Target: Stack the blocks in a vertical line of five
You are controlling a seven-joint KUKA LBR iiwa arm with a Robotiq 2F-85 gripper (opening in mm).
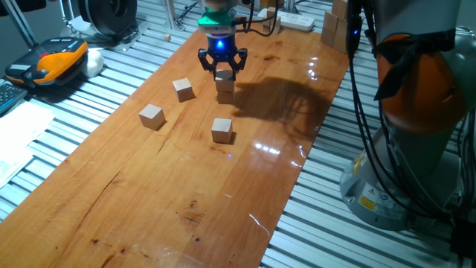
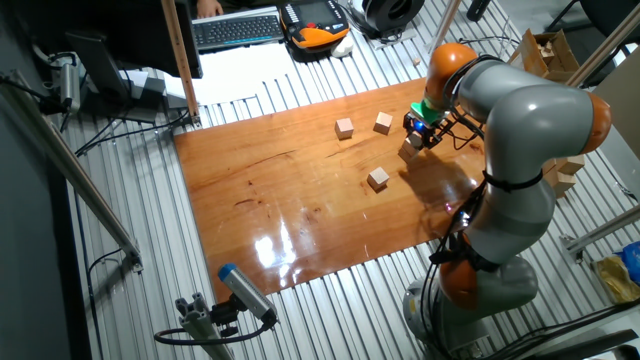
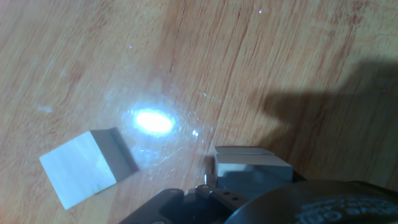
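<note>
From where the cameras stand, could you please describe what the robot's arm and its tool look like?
The arm is built of rounded grey segments with orange joints. Black cables run along it. The tool is black with two dark fingers, a teal-green collar above it and a glowing blue light at its centre. A yellow label sits on the grey base.

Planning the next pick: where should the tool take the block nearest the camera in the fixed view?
From above, closing on two opposite vertical faces of that block. It sits flat and apart from the other blocks, so both sides are free.
</note>
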